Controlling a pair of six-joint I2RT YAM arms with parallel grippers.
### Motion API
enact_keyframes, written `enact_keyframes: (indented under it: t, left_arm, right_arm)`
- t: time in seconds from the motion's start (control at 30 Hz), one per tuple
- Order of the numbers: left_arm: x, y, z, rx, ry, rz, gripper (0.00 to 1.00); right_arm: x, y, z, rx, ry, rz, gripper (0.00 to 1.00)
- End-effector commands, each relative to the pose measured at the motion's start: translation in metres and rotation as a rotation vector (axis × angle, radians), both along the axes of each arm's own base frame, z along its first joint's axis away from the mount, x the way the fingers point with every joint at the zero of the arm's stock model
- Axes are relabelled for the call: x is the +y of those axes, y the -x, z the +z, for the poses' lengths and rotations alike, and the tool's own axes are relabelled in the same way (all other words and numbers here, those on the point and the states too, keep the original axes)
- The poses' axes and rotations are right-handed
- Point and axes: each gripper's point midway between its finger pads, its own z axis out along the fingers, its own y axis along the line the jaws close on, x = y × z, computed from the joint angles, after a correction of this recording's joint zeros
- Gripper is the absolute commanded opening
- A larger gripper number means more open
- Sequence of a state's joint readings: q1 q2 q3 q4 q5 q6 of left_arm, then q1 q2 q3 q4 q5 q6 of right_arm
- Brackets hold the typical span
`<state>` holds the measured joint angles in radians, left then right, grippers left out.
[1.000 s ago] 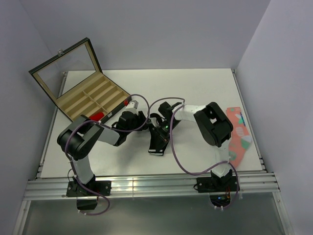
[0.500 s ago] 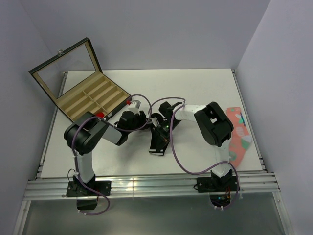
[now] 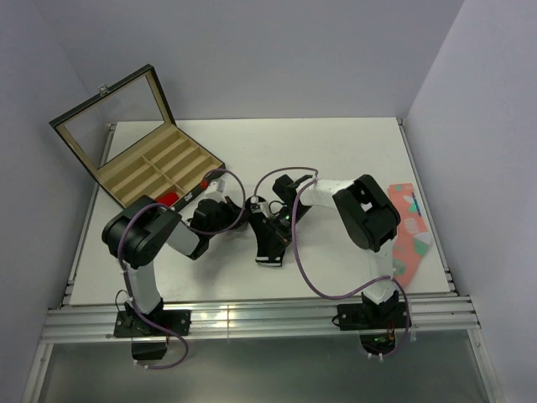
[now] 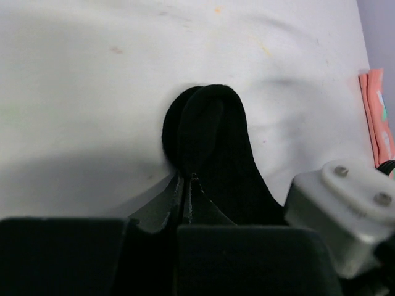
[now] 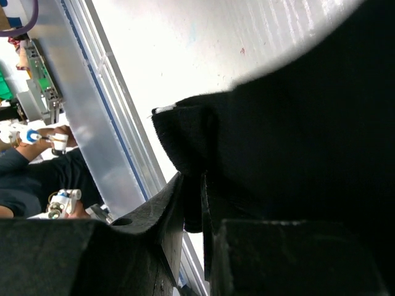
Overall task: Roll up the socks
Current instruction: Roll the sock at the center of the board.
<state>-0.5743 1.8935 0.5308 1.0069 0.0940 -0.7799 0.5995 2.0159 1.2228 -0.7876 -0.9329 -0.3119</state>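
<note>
The black sock (image 3: 270, 245) lies mid-table, its white cuff stripes toward the near edge. My left gripper (image 3: 242, 215) reaches in from the left and is shut on the sock's far end. In the left wrist view that rounded, folded end (image 4: 213, 132) sticks out past the closed fingertips (image 4: 187, 180). My right gripper (image 3: 278, 225) comes in from the right and is shut on a fold of the same sock (image 5: 296, 123), which is pinched between its jaws (image 5: 199, 197). The red sock (image 3: 170, 198) lies in the box, partly hidden behind my left arm.
An open wooden box (image 3: 155, 168) with divided compartments and a raised glass lid stands at the back left. A salmon-pink sock (image 3: 409, 231) lies along the right edge, also seen in the left wrist view (image 4: 376, 117). The right gripper's grey body (image 4: 342, 209) sits close beside my left fingers.
My left gripper has closed on the black sock's far end and its wrist has shifted slightly left. The right gripper keeps its grip and has barely moved.
</note>
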Motion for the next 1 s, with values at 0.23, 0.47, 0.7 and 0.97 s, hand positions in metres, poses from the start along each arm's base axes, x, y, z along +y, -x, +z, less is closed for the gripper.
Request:
enact_keyframes:
  t: [0.23,0.47,0.7,0.97]
  left_arm:
    - [0.058,0.009,0.006,0.042,-0.059,0.215,0.00]
    - [0.061,0.018,-0.001,0.059,-0.054,0.208,0.00]
    - [0.057,0.024,-0.004,0.061,-0.042,0.176,0.00]
    - [0.051,0.036,0.005,0.003,-0.050,0.122,0.23]
  right_arm:
    - [-0.012,0.017,0.003,0.074,0.025,0.049,0.19]
    - [-0.012,0.011,-0.016,0.065,0.107,0.048,0.19]
    - [-0.013,-0.001,-0.032,0.012,0.187,0.022,0.19]
    - [-0.018,-0.014,-0.047,-0.055,0.292,-0.028,0.19]
